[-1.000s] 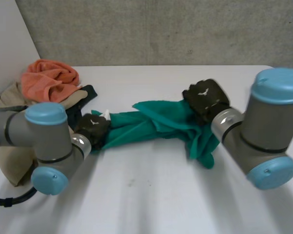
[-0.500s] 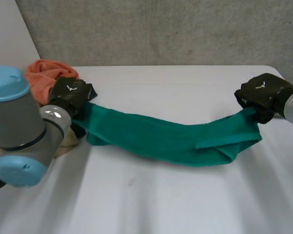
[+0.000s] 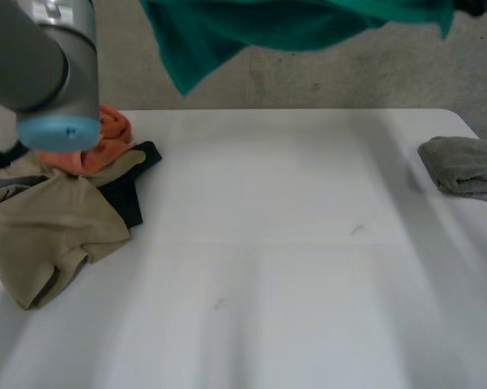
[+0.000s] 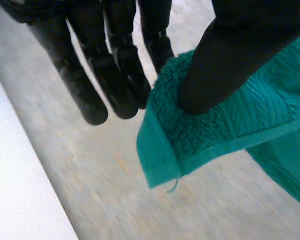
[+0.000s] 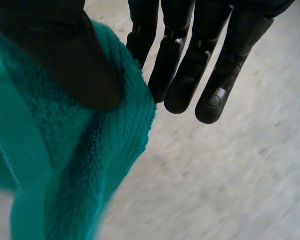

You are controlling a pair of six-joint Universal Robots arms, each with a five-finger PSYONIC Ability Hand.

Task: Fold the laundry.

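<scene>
— Lifting it clear already?
— Yes. A moment ago the green towel sagged over the table; now it hangs stretched high above it. My left hand and right hand each pinch one end under the thumb, ready to lay it flat.

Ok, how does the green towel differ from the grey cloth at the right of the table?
The green towel is up in the air, spread wide; the grey cloth lies on the table as a compact bundle. The left hand pinches the green towel at a corner, the right hand at its other end; the grey cloth lies free. Both are soft laundry.
</scene>
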